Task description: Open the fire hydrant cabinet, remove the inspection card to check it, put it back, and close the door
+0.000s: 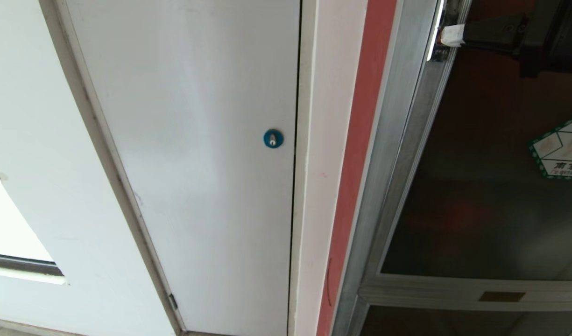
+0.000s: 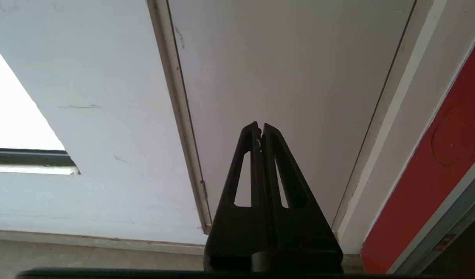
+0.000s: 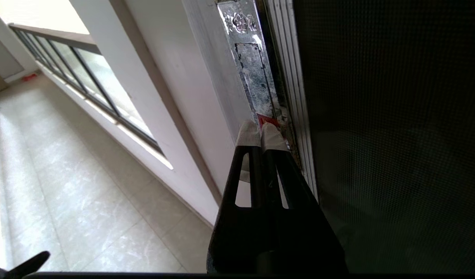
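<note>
The fire hydrant cabinet stands on the right, silver-framed. Its door is a dark glass panel with a green-bordered white sticker. My right gripper is at the top of the head view, against the door's left edge. In the right wrist view the right gripper is shut, its taped tips right at the small red latch beside the dark glass; whether the latch is pinched I cannot tell. My left gripper hangs shut and empty, low before the white door. The inspection card is out of view.
A plain white door with a round blue lock fills the left. A red strip runs between it and the cabinet frame. A window and tiled floor lie beyond.
</note>
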### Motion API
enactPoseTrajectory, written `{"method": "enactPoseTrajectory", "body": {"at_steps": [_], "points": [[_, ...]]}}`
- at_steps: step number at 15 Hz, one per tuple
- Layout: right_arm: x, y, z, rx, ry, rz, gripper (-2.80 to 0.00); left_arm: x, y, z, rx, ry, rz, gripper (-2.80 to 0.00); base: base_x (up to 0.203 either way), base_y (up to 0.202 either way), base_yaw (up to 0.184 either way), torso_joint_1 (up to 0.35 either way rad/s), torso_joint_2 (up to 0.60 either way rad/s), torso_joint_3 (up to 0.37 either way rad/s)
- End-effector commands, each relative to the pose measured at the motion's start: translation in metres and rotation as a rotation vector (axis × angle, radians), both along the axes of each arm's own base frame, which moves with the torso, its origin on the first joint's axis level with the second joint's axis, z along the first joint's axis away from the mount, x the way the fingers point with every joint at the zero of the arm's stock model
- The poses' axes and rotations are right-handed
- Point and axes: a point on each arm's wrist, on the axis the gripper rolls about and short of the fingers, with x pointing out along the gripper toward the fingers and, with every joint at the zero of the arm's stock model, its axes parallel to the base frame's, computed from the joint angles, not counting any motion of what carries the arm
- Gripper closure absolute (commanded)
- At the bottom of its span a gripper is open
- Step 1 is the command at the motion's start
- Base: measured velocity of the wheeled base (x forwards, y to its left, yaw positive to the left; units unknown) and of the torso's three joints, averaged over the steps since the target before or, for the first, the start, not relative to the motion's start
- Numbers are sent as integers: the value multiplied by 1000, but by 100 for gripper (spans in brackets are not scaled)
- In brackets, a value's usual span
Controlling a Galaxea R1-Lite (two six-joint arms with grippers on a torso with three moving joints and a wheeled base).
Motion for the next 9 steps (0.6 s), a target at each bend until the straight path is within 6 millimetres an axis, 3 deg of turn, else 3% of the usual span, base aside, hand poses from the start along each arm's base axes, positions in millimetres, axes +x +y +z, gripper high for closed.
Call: {"method": "enactPoseTrajectory", "body": {"at_steps": [1,9], "points": [[6,1,-2,-17,-1,-10,0,1,0,-4,0,13,0,0,0,0,0,0,0,0],[11,2,-5,-20,9,-34,0,1,0,-4,1,13,0,0,0,0,0,0,0,0]]}}
